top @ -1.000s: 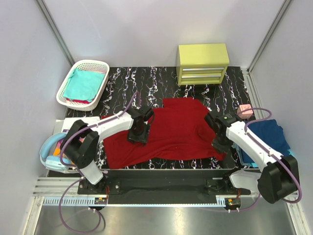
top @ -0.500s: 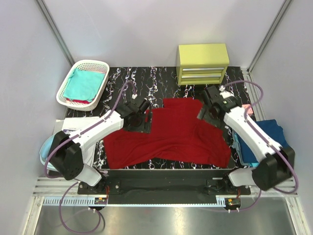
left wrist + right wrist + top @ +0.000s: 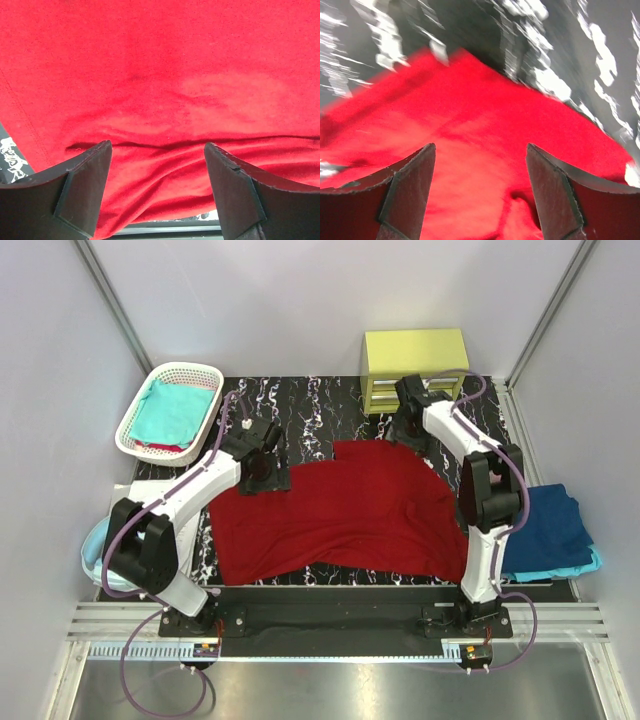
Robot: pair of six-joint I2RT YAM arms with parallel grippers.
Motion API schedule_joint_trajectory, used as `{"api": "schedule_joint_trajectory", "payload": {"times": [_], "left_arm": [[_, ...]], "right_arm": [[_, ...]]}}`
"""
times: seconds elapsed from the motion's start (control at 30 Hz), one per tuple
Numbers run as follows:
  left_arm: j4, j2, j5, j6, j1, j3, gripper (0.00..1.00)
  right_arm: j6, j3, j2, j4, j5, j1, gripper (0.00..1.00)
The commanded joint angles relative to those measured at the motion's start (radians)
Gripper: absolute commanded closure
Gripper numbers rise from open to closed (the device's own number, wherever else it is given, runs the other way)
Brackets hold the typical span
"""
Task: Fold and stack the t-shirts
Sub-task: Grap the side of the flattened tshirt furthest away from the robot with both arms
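The soft dark red t-shirt lies spread flat on the black table with white marble lines. A folded navy t-shirt sits to its right. Both arms stretch far out, the left gripper over the shirt's far left corner and the right gripper over its far right corner. Both have jaws wide apart, holding nothing. Behind stands a white plastic lattice basket holding a teal t-shirt. A second ago both grippers were nearer.
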Motion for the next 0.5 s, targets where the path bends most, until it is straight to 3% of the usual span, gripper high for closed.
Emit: {"api": "schedule_joint_trajectory", "payload": {"times": [0.0, 0.2, 0.47], "left_arm": [[0.045, -0.025, 0.007, -0.02, -0.002, 0.001, 0.21], [0.061, -0.015, 0.039, -0.034, -0.004, -0.03, 0.23], [0.06, -0.017, 0.037, -0.02, -0.004, -0.057, 0.23]], "right_arm": [[-0.07, 0.239, 0.084, 0.023, -0.093, -0.002, 0.2], [-0.137, 0.449, 0.267, -0.055, -0.222, 0.032, 0.2], [-0.125, 0.538, 0.387, -0.053, -0.3, 0.053, 0.21]]}}
